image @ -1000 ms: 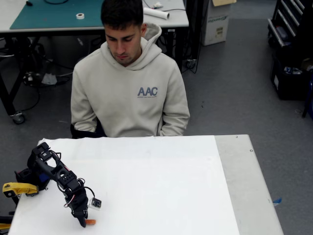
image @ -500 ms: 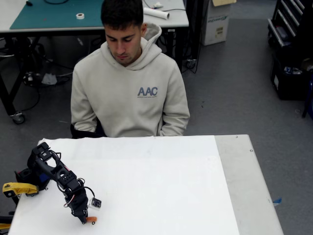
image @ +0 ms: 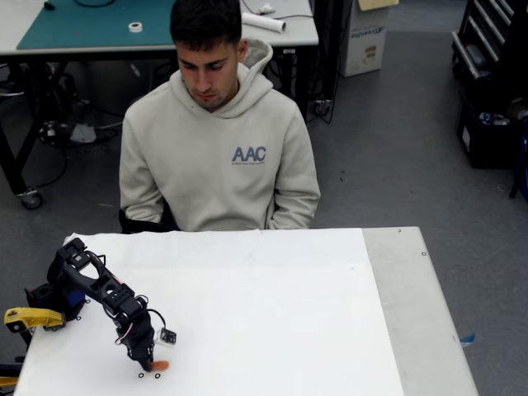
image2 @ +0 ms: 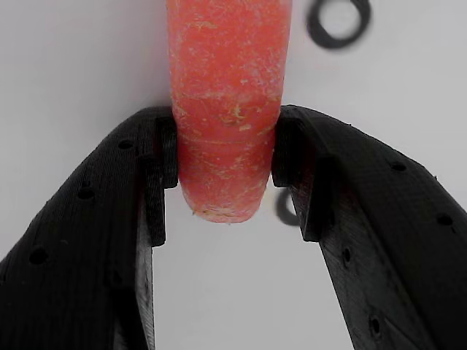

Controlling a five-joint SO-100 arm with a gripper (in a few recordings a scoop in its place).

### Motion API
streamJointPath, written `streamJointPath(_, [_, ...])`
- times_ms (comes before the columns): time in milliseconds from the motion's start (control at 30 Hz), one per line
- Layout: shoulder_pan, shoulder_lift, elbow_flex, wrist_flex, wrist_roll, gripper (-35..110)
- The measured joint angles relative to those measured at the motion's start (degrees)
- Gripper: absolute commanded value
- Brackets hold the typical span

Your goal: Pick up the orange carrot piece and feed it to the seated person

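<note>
Both black fingers (image2: 157, 175) press against the sides of the orange carrot piece (image2: 228, 109) in the wrist view, one pad on each flank near its rounded lower end, so the gripper (image2: 225, 169) is clamped on it. The carrot's rough, flecked skin runs up out of the top of that picture, and behind it lies the white table surface (image2: 408, 87) with two small black rings (image2: 338, 18) drawn or lying on it (which of the two I cannot tell).

From the fixed view, the gripper (image: 150, 363) points down at the near left corner of the white table (image: 272, 322), with the carrot piece (image: 159, 365) showing as a small orange stub at its tip, right at the tabletop. Whether it rests on the surface or is just off it is too small to tell. The black arm (image: 95, 285) bends up and back toward its base at the left edge, beside a yellow clamp (image: 29, 317).

At the far side of the table sits the seated person (image: 219, 140) in a light beige hoodie marked "AAC", head tilted down toward the tabletop, well apart from the gripper
</note>
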Motion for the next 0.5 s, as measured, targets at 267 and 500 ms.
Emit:
streamJointPath(267, [-6.0,4.8,-2.1,0.0,0.0,-3])
streamJointPath(500, [-13.1,11.3,-6.2,0.0,-2.4,-3])
